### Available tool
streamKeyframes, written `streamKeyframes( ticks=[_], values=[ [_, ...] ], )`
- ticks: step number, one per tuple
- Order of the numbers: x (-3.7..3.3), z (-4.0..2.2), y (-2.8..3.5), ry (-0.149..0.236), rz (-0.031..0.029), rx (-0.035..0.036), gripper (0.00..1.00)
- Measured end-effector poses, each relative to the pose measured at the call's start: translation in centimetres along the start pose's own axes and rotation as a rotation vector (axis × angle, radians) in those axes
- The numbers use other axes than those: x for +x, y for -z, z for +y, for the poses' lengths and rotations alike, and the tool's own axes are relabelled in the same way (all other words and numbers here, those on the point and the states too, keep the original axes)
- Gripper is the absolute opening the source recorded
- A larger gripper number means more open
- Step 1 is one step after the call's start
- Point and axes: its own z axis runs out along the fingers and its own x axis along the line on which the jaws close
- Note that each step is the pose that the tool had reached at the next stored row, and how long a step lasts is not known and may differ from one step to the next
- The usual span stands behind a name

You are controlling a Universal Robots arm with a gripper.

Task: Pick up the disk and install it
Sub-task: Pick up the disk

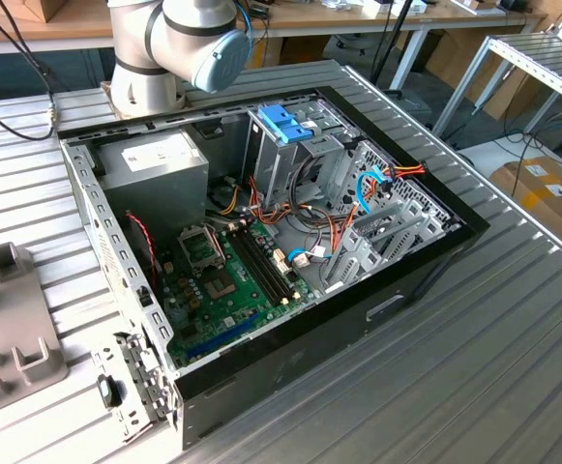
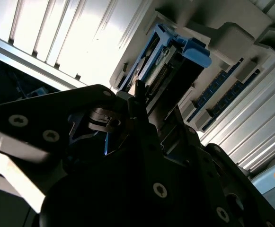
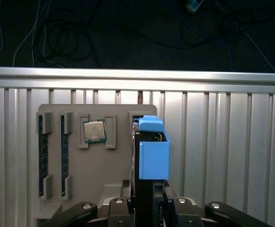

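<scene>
At the exterior view's left, the grey fixture tray (image 1: 14, 314) lies on the ribbed aluminium table (image 1: 474, 367), just beside the open computer case (image 1: 290, 353). In the first wrist view we find the disk (image 3: 154, 158) in the gripper, above this tray. It hangs on edge from the gripper with one blue side rail facing the camera. It is beside the processor chip (image 3: 94, 131), and two memory modules (image 3: 41, 156) lie beyond the chip. The gripper (image 3: 150, 201) sits directly in line with the disk and appears to straddle its near end. The gripper is clamped on the disk. The second wrist view shows the same closeness, with the disk just beyond the dark gripper body.

We judge the disk rigid and dense for its size, with smooth metal faces that may slip under a light hold. We treat it as shock-sensitive. The plastic rails look flexible, so we judge the best hold to be across the two broad flat faces, near the middle and clear of the rails.

Moving right, the case holds the grey power supply (image 1: 155, 159) toward its far side and the green motherboard (image 1: 222, 280) on its floor. The metal drive cage (image 1: 276, 169) with its blue top stands further right. The disk is not yet installed.
</scene>
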Motion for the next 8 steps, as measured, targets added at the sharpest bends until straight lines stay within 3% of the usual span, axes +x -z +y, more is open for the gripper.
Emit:
streamKeyframes(
  ticks=[8],
  values=[
    [0.00,0.00,0.09,0.000,0.0010,-0.0002,0.35]
  ],
)
